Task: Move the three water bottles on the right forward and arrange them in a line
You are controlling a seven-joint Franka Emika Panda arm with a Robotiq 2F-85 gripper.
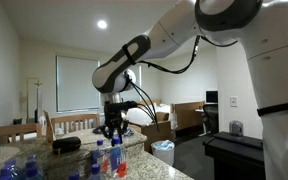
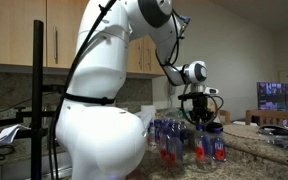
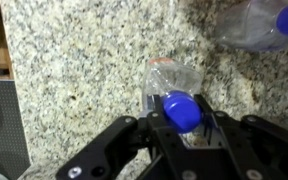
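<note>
The pincer (image 3: 181,118) is clenched on the blue cap of a bottle (image 3: 170,78), one finger on each side of the cap, at the lower middle of the wrist view. The bottle is upright, its long axis vertical and its cap pointing up at the wrist camera. Its clear body shows just above the cap in the frame. Whether its base touches the surface (image 3: 84,70) cannot be made out. A second bottle (image 3: 259,22) sits in the upper right corner of that view, well apart from the held one.

The surface is speckled grey-and-tan granite. In an exterior view a cluster (image 2: 169,138) of blue-capped bottles with red bands stands at lower centre, and the pincer hangs over its right end. Wooden cabinets (image 2: 14,35) fill the upper left, and a lit screen (image 2: 274,95) glows at the right edge. In an exterior view a blinded window (image 1: 79,80) sits left of centre, a ceiling light (image 1: 102,24) near the top, and a white bin (image 1: 163,150) on the floor at lower centre.
</note>
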